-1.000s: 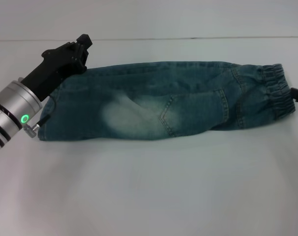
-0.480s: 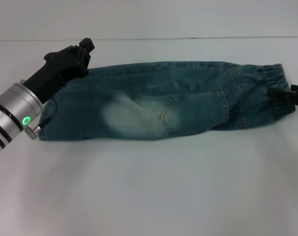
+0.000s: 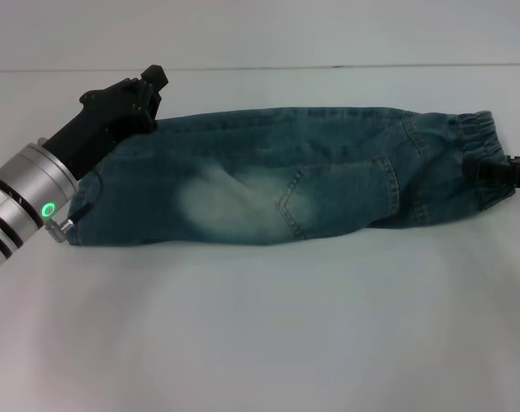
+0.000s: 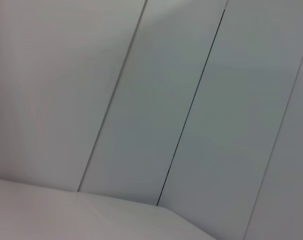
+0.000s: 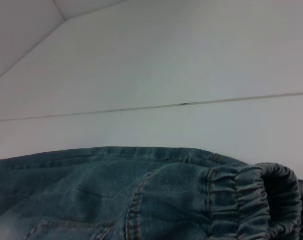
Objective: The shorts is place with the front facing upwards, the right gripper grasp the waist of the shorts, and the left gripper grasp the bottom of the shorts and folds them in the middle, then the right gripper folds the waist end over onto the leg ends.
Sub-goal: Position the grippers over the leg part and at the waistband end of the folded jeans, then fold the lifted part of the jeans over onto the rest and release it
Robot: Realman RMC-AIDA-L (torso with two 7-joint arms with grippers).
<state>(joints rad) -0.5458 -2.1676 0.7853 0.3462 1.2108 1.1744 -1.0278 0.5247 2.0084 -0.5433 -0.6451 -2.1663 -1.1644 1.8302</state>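
The blue denim shorts (image 3: 277,176) lie folded lengthwise on the white table, leg ends at the left and elastic waist (image 3: 481,150) at the right. My left gripper (image 3: 147,90) hovers at the far corner of the leg ends, and its black body covers that corner. At the picture's right edge my right gripper (image 3: 492,173) reaches in over the waistband. The right wrist view shows the gathered waist (image 5: 251,200) close up, with no fingers of its own. Wall panels and a strip of the white table appear in the left wrist view.
The white table (image 3: 260,326) spreads wide in front of the shorts. Its far edge (image 3: 329,67) meets a pale wall behind them. My left arm's silver link (image 3: 24,202) slants across the near-left side.
My right gripper has come in from the right edge onto the waistband. The left gripper has stayed nearly still at the leg ends. The shorts lie as before.
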